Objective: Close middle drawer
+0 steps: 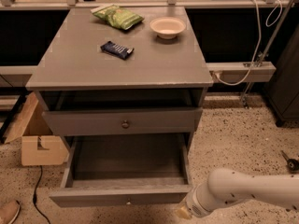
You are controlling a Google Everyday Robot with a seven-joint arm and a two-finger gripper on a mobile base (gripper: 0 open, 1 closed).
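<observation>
The middle drawer point(119, 197) is a grey drawer with a wide low front and a tiny pale knob point(128, 201). It is pulled far out and its inside is empty. My gripper point(183, 213) is at the end of the white arm point(243, 195) that comes in from the lower right. It sits low, just right of and slightly below the drawer front's right corner, close to it; contact does not show. Above it, the taller-fronted drawer point(121, 121) with the dark knob stands slightly out.
On the cabinet top point(84, 69) lie a green snack bag point(117, 17), a pale bowl point(167, 27) and a dark bar packet point(117, 49). A cardboard box point(39, 146) stands left of the cabinet. A shoe point(8, 211) and a cable are at lower left.
</observation>
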